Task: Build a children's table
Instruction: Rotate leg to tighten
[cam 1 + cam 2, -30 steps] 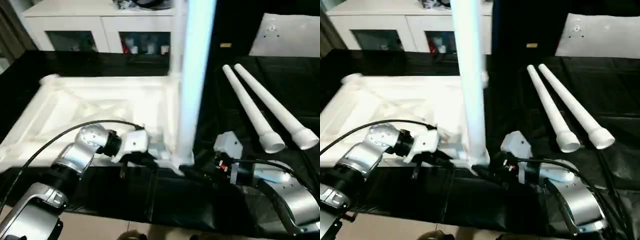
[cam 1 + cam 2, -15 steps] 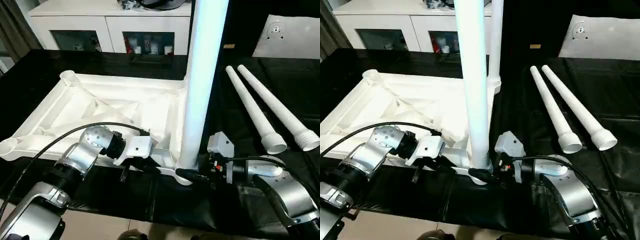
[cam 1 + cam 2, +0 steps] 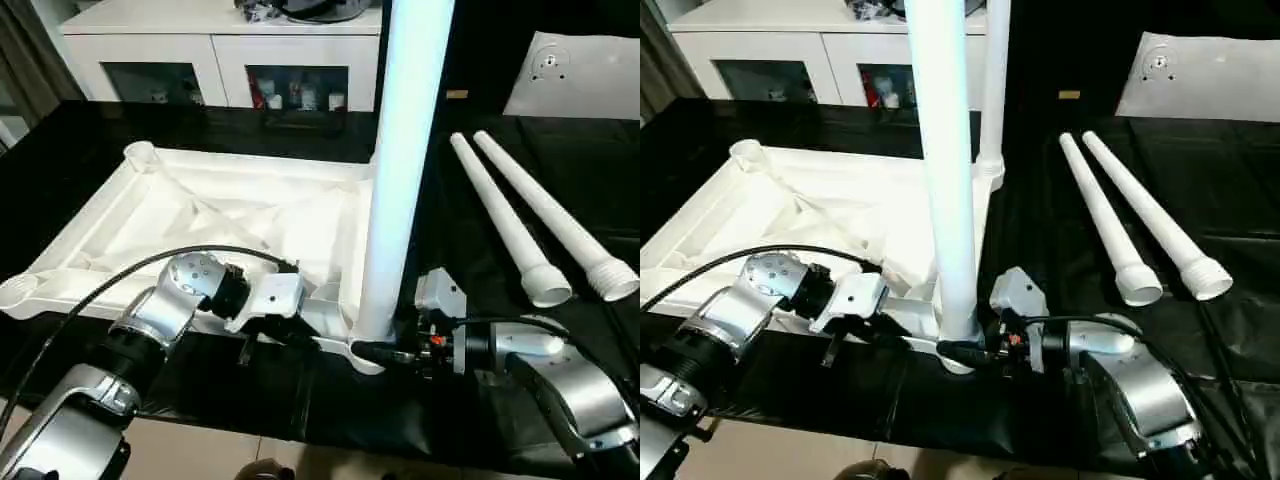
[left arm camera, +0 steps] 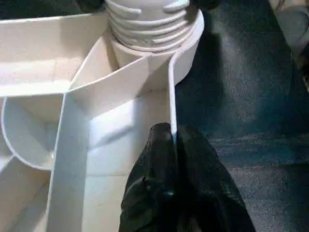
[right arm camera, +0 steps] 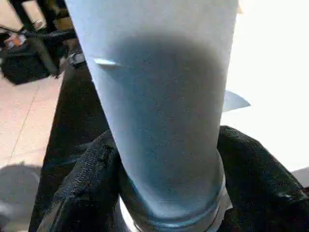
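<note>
The white tabletop (image 3: 200,210) lies underside up on the black table. One white leg (image 3: 400,150) stands upright in its near right corner socket. A second leg (image 3: 995,80) stands at the far right corner. Two more legs (image 3: 500,215) (image 3: 550,215) lie side by side to the right. My left gripper (image 4: 174,140) is shut on the tabletop's thin near rim beside the socket, also seen from above (image 3: 295,335). My right gripper (image 3: 385,352) is at the near leg's base, its black fingers (image 5: 82,188) pressed against both sides of the tube.
A white cabinet (image 3: 200,50) with glass doors stands behind the table. A flat white board (image 3: 580,75) lies at the far right. The black table's front edge (image 3: 300,430) runs just below both forearms, with tiled floor beneath.
My right gripper's fingers have drawn in around the base of the upright leg. The left gripper keeps its hold on the rim. The camera has shifted slightly.
</note>
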You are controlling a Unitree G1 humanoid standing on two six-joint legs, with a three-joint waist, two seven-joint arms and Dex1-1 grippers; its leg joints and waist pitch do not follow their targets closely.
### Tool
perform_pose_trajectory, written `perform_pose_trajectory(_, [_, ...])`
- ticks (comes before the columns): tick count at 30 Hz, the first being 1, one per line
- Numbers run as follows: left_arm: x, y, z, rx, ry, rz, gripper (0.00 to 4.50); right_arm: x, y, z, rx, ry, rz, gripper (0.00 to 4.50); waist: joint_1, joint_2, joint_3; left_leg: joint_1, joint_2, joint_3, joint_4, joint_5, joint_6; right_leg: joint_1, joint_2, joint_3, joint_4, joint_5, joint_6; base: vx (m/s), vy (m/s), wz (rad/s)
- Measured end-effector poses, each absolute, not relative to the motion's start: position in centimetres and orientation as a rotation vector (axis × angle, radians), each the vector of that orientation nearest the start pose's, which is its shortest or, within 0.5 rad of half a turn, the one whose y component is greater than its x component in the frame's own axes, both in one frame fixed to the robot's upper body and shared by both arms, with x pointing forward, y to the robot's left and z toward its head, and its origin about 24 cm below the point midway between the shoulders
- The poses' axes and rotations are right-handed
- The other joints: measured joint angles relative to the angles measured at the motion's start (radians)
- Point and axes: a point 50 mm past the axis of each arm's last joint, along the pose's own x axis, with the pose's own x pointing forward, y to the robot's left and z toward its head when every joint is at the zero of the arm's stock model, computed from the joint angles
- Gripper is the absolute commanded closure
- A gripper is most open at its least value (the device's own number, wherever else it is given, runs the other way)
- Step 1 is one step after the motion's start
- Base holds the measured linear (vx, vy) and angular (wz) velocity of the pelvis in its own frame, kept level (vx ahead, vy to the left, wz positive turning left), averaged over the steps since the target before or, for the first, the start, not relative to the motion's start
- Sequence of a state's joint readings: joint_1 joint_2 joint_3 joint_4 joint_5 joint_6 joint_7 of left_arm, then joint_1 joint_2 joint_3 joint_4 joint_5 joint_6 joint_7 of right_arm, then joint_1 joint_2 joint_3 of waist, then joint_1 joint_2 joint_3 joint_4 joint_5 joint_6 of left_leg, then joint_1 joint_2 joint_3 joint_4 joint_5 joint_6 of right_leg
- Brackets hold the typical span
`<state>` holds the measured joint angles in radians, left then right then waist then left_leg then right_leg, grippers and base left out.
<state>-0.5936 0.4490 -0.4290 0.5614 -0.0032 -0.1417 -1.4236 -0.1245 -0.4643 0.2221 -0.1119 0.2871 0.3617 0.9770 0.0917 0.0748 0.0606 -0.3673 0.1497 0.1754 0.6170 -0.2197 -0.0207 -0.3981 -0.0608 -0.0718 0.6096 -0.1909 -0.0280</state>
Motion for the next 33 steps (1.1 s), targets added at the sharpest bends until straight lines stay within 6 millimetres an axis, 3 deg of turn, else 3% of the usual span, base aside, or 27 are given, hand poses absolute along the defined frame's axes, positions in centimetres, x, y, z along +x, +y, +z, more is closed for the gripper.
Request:
perform_pose_trajectory(4, [30.5,12.6,5.4,0.555,0.404,-1.511,4.5,24.7,-12.6,5.2,-0.042,0.288,0.981,1.85,-0.01,-0.001,0.0,0.002,0.0,0.0,0.0,-0.001,-0.009,0.003,0.0,0.0,0.001,-0.001,0.001,0.0,0.0,0.0])
perform_pose_trajectory(9, [31.2,11.0,5.1,0.431,0.417,-1.292,4.5,27.0,-11.6,5.0,0.069,0.275,0.654,1.86,-0.06,-0.003,0.002,0.005,0.0,0.0,0.0,0.001,-0.011,0.002,0.0,0.001,-0.001,-0.002,0.004,0.0,0.0,0.0])
perform_pose_trajectory(15, [31.9,8.1,4.9,0.348,0.413,-1.082,4.5,29.7,-10.9,5.3,0.069,0.276,0.4,1.86,-0.072,-0.004,0.002,0.003,0.0,0.0,0.0,0.001,-0.011,0.002,0.001,0.001,-0.002,-0.001,0.003,0.0,0.0,0.0])
perform_pose_trajectory(16, [31.9,7.8,5.0,0.346,0.41,-1.07,4.5,29.9,-11.0,5.4,0.068,0.271,0.383,1.3,-0.07,-0.004,0.002,0.002,0.0,0.0,0.0,0.001,-0.011,0.002,0.001,0.001,-0.002,-0.001,0.003,0.0,0.0,0.0])
perform_pose_trajectory(17, [31.9,7.6,5.0,0.345,0.409,-1.067,4.5,29.9,-11.0,5.4,0.064,0.266,0.375,1.17,-0.069,-0.004,0.002,0.001,0.0,0.0,-0.001,0.001,-0.011,0.002,0.001,0.001,-0.002,-0.001,0.003,0.0,0.0,0.0])
perform_pose_trajectory(26, [32.0,8.5,5.6,0.406,0.386,-1.04,4.5,29.6,-10.6,5.5,0.073,0.213,0.422,0.54,-0.072,-0.005,0.002,-0.002,0.0,0.0,-0.01,0.004,-0.005,-0.006,0.002,0.0,-0.002,0.001,-0.002,0.0,0.0,0.0])
perform_pose_trajectory(33, [31.0,10.4,5.6,0.473,0.358,-1.222,4.5,28.0,-13.2,5.7,0.003,0.191,0.63,0.03,-0.058,-0.005,0.002,-0.002,0.0,0.0,-0.012,0.004,-0.004,-0.007,0.002,-0.001,-0.004,-0.001,-0.002,0.0,0.0,0.0])
